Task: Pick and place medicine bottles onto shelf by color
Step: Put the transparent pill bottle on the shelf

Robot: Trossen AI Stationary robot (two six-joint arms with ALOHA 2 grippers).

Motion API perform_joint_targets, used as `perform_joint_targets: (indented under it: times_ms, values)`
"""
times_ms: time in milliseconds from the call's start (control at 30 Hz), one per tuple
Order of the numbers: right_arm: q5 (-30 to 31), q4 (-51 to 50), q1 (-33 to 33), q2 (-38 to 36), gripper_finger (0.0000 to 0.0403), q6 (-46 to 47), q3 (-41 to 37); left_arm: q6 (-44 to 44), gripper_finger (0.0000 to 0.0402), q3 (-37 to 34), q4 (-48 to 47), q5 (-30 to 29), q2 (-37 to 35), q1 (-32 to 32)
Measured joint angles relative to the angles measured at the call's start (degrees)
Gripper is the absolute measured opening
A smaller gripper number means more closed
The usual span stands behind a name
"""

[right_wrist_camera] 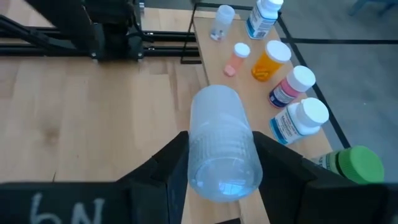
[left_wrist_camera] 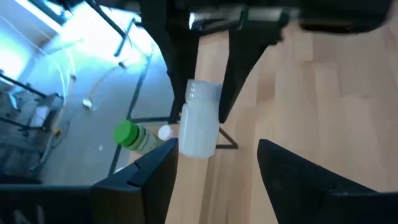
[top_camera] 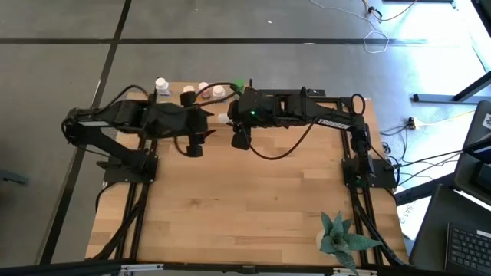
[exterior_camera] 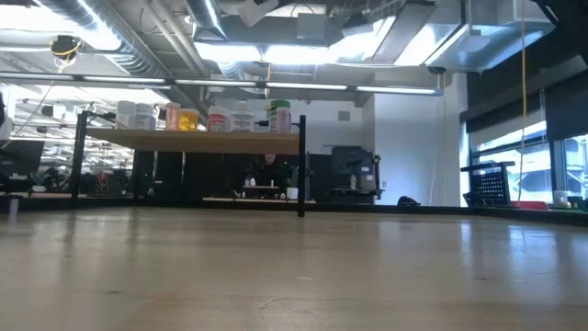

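**Mia:** Jaws on the right arm (top_camera: 322,111) are squeezed shut on a clear bottle (right_wrist_camera: 221,143). One finger presses on each side of it.

**Ben:** And the left jaws?

**Mia:** They are open, with a wide gap between the two fingers. Nothing sits in that gap. They point at the same clear bottle (left_wrist_camera: 200,118), which is just in front of them.

**Ben:** Where do the two arms meet?

**Mia:** At the far side of the counter (top_camera: 245,199), close by the shelf (exterior_camera: 193,140). The left arm (top_camera: 115,119) comes in from one side and the right arm from the other.

**Ben:** What is on the shelf?

**Mia:** A row of medicine bottles. At one end stand a small clear one (right_wrist_camera: 222,18) and a white one with a blue label (right_wrist_camera: 264,15). Next come a tiny pink one (right_wrist_camera: 235,59) and an orange one (right_wrist_camera: 270,61). Then come a pink one with a white cap (right_wrist_camera: 291,87) and another white one (right_wrist_camera: 301,121). The big green bottle (right_wrist_camera: 351,165) is at the other end, nearest the right jaws.

**Ben:** Is the clear bottle on the shelf too?

**Mia:** No. The right jaws have it, near the shelf's edge.

**Ben:** Anything else on the counter?

**Mia:** A green spiky plant (top_camera: 337,234) sits at the near corner, well apart from the arms.
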Motion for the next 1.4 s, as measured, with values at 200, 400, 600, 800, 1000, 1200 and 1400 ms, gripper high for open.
perform_joint_targets:
  times_ms: [200, 400, 600, 800, 1000, 1200, 1400]
  values:
    - [0.0, -0.1, 0.0, 0.0, 0.0156, -1.1, 0.0, 1.6, 0.0214, 0.0, 0.8, 4.8, 3.3, 5.5]
    - [0.0, -0.1, 0.0, 0.0, 0.0156, -1.5, 0.0, 3.1, 0.0214, 0.0, 1.8, 8.6, 5.3, 8.7]
    - [0.0, -0.1, 0.0, 0.0, 0.0156, -1.5, 0.0, 3.2, 0.0214, 0.0, 1.9, 12.1, 6.0, 11.1]
    - [-0.1, 0.4, 0.1, 0.0, 0.0156, -1.5, 0.0, 3.7, 0.0214, 0.0, 1.9, 16.5, 6.0, 13.4]
    - [0.0, 0.6, 0.1, 0.0, 0.0156, -1.5, 0.0, 5.8, 0.0214, 0.0, 2.3, 17.5, 6.2, 15.2]
    - [0.1, 0.7, 0.1, 0.0, 0.0156, -1.5, 0.0, 6.0, 0.0214, 0.0, 2.6, 18.8, 6.4, 16.0]
    - [0.0, 0.6, 0.0, 0.0, 0.0156, -1.5, 0.0, 5.7, 0.0214, 0.0, 2.6, 18.7, 6.4, 16.0]
